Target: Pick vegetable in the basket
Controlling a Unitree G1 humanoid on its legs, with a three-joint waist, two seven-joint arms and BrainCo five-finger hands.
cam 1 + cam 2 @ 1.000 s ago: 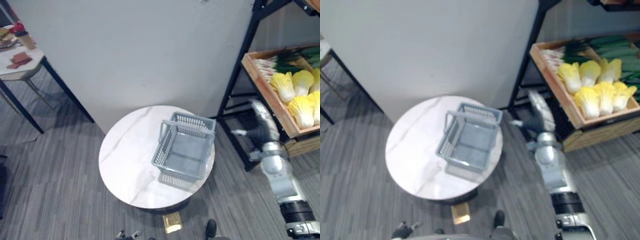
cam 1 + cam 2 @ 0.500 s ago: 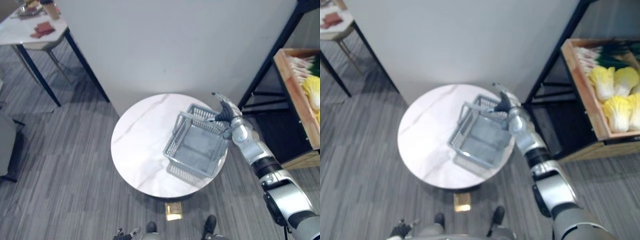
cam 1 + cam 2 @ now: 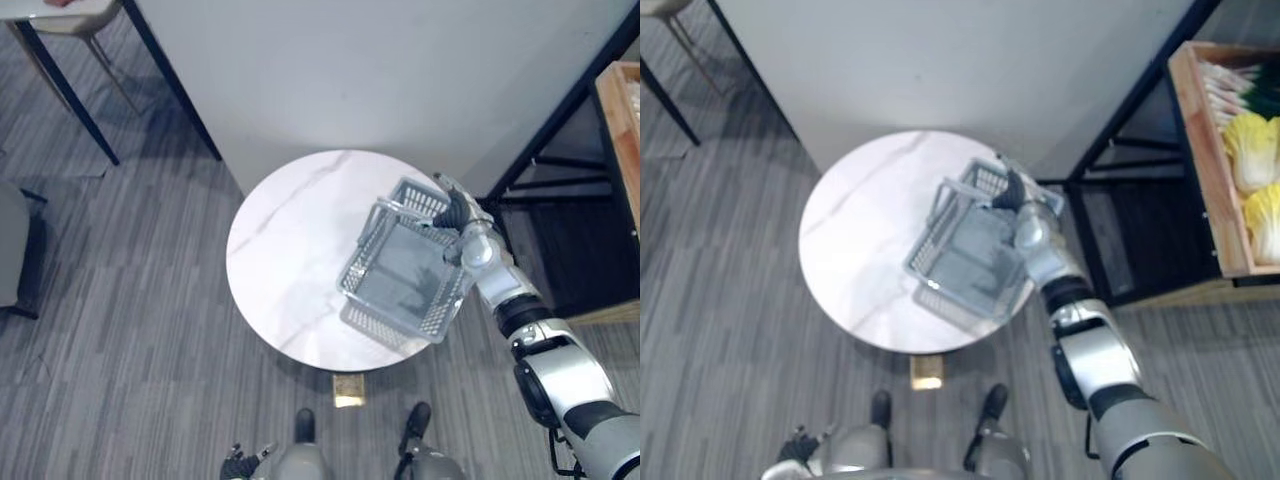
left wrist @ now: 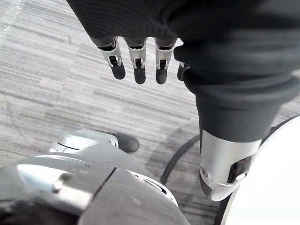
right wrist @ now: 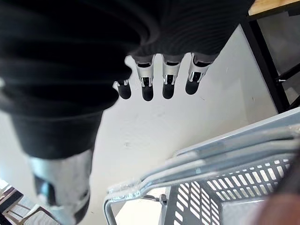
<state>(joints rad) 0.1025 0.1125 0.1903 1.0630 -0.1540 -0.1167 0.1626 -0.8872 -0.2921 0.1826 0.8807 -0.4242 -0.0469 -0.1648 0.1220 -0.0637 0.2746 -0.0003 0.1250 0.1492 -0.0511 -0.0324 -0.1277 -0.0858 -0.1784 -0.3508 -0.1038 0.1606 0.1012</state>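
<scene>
Task status: early stage, no vegetable collected. The grey plastic basket (image 3: 405,280) sits at the right edge of the round white marble table (image 3: 290,260), and its interior is bare. Whether it rests flat or is tipped cannot be told from above. The right hand (image 3: 452,212) is at the basket's far rim, by the folded handles (image 5: 220,157). In its own wrist view the fingers (image 5: 168,77) are extended in a row above the handles and are not curled round them, so the hand reads as wide and holds nothing. Whether it touches the handles cannot be confirmed. The left hand (image 4: 136,61) hangs low at the robot's side over the floor, fingers straight and relaxed, also holding nothing. The vegetables are well apart from the basket. Yellow napa cabbages (image 3: 1252,150) lie in a wooden crate (image 3: 1200,140) on the black rack (image 3: 1130,100) to the robot's right, with pale-stalked green onions (image 3: 1230,85) at the crate's far end. Judgement: only the approach to the basket looks done. What is left, on this evidence, is reaching into the crate, closing on one vegetable, carrying it across and setting it inside the basket. The basket's place at the table edge is a noted risk, since a push from the hand could send it off.
</scene>
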